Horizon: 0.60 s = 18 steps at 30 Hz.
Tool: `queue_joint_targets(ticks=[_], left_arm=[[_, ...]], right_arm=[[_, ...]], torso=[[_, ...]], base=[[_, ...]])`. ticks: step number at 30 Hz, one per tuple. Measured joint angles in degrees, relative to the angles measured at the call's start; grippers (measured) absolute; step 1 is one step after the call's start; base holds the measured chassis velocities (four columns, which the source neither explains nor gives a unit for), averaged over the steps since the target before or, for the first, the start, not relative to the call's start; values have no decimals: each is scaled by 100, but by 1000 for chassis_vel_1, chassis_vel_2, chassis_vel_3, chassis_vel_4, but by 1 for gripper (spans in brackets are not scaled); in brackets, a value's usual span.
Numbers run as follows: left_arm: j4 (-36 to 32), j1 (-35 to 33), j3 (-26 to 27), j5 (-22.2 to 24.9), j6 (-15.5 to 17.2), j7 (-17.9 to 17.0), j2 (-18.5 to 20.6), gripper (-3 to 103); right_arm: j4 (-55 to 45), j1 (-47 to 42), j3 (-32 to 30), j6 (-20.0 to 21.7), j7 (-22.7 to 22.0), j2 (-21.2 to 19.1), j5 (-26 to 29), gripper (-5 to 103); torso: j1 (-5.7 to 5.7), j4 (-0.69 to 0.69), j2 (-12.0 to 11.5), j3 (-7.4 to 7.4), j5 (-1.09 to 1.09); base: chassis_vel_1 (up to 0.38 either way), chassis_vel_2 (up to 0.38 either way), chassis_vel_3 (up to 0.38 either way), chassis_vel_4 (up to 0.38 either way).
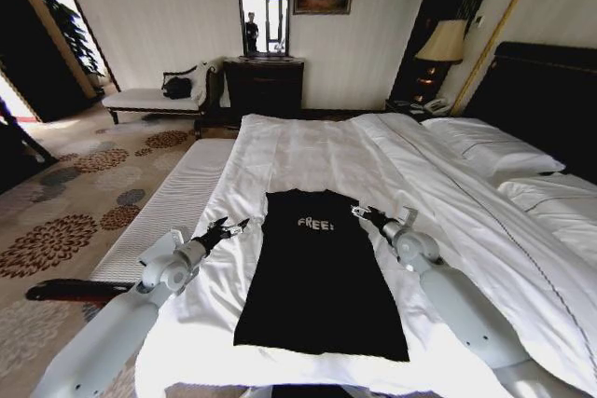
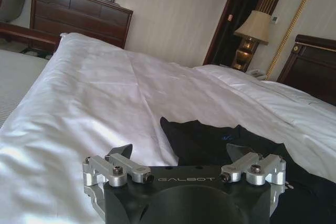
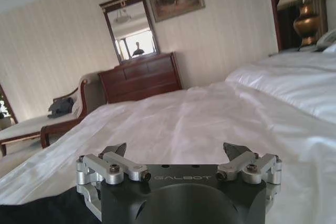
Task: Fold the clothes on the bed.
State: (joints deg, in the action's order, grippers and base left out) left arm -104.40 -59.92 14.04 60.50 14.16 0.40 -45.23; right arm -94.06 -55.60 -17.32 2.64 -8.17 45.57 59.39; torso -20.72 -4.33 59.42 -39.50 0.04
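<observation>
The black T-shirt (image 1: 320, 272) lies flat on the white duvet of the bed (image 1: 308, 151), sleeves folded in, the "FREE!" lettering toward the dresser. The left claw (image 1: 233, 227) is beside the shirt's upper left edge, its fingers apart. The right claw (image 1: 359, 212) is at the upper right corner, fingers also apart, holding nothing.

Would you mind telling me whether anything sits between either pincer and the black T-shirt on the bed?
Nothing visible does. The left pincer and right pincer, both open, sit at the upper corners of the black T-shirt, with only bare white duvet around them.
</observation>
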Motion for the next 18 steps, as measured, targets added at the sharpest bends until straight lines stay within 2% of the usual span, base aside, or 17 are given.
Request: queue_joint_targets(ticks=[2,3,6,8,9,10,13,14,15,18], left_arm=[[16,-3,30,-1,-1,1,-9,100],[140,69,8,-24,-6,0,-81,100],[389,413,-226,-23,-9,1,-200,100],[552,618,-319,-57,-9,2,-248,100],[733,702,-209,-93,-30,3,-250,100],[856,765,-175,-79,-45,1,-257,100],[1172,1048,-264,36,-55,0,-239,100],[1373,1278,-362,83,-60,-1,-194,100],[1555,1497,-461,175,-30,-2,-163,100],[1746,1811,-603,395,108,-1,-183,100]], right_arm=[[-22,-112,-54,-192,3,-196,-19,100],[-23,-142,-86,-151,-34,-364,15,100],[212,40,-36,-54,-245,-449,98,100],[498,291,93,-21,-336,-417,131,100],[655,578,257,92,-528,-260,208,100],[655,653,293,158,-624,-208,319,100],[704,765,317,226,-729,-131,556,100],[790,812,317,252,-716,-107,696,100],[905,860,326,289,-647,-106,813,100],[1033,904,346,434,-436,-188,1096,100]], torso=[[1,-2,1,1,-2],[1,0,1,1,-4],[1,2,1,1,-5],[1,-9,1,0,-10],[-1,-3,0,-1,3],[-1,5,0,-1,5],[-2,7,-1,-1,-3],[-1,6,0,-1,-9],[-1,5,0,-1,-3],[-1,3,0,-1,-3]], base=[[0,0,0,0],[0,0,0,0],[0,0,0,0],[0,0,0,0],[0,0,0,0],[0,0,0,0],[3,6,12,17],[6,26,28,51],[0,0,0,0],[0,0,0,0]])
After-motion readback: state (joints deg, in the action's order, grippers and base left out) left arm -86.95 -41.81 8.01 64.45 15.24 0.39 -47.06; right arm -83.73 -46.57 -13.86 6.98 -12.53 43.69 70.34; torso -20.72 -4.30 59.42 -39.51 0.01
